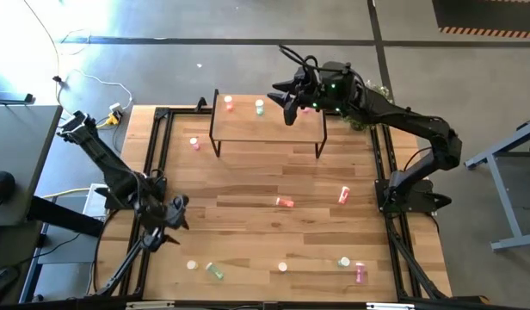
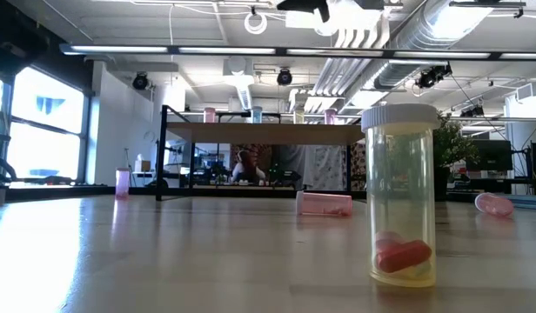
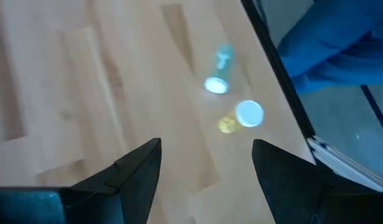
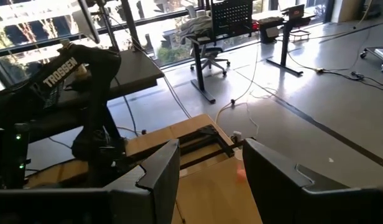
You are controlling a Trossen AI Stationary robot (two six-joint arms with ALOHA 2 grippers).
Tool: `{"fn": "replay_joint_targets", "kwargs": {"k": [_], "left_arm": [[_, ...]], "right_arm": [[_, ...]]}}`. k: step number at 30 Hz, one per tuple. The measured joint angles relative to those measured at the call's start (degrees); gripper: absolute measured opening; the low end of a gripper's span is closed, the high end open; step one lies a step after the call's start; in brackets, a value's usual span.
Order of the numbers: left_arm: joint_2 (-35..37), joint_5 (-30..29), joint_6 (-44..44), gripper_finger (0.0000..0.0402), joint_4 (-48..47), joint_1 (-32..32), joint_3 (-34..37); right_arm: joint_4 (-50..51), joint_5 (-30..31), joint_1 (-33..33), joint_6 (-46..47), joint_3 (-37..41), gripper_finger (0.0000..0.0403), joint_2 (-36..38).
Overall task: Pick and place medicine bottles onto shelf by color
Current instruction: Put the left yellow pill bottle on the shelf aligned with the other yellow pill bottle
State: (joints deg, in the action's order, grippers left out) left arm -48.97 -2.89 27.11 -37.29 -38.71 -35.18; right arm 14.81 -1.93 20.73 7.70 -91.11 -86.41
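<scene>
Right hand (image 1: pixel 286 102) hangs over the right end of the shelf (image 1: pixel 269 129), fingers apart, nothing between them. Four bottles stand on the shelf top. Left hand (image 1: pixel 172 226) sits low by the counter's (image 1: pixel 248 181) near-left corner, open and empty; a yellow bottle (image 3: pixel 241 117) and a green one (image 3: pixel 219 70) lie just ahead, so it's nearer those. Other bottles are scattered well apart from the shelf.

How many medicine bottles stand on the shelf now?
4 visible: a pink bottle at the left, a green bottle near the middle, a yellow one, and another pink one partly under the right pincer. More may be hidden.
</scene>
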Motion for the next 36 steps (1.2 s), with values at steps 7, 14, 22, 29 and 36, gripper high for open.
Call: {"fn": "replay_joint_targets", "kwargs": {"k": [7,14,22,29,36], "left_arm": [[-9.3,-3.5,6.3,0.0243,5.3,-8.4,0.0],[-14.2,-12.1,14.8,0.0243,9.3,-15.4,0.0],[-20.9,-19.2,24.7,0.0243,11.7,-21.1,0.0],[-27.5,-22.7,28.3,0.0243,18.7,-23.7,0.0],[-29.7,-27.8,29.3,0.0243,20.9,-25.7,0.0]], "right_arm": [[0.0,0.0,-3.2,0.0,0.0,0.0168,0.0],[-0.1,0.0,-5.8,0.0,0.0,0.0168,0.0],[-2.4,0.0,-7.9,0.0,0.0,0.0168,0.0],[-3.1,0.0,-8.9,0.0,0.0,0.0168,0.0],[-3.5,0.0,-9.2,1.8,0.0,0.0168,0.0]]}}
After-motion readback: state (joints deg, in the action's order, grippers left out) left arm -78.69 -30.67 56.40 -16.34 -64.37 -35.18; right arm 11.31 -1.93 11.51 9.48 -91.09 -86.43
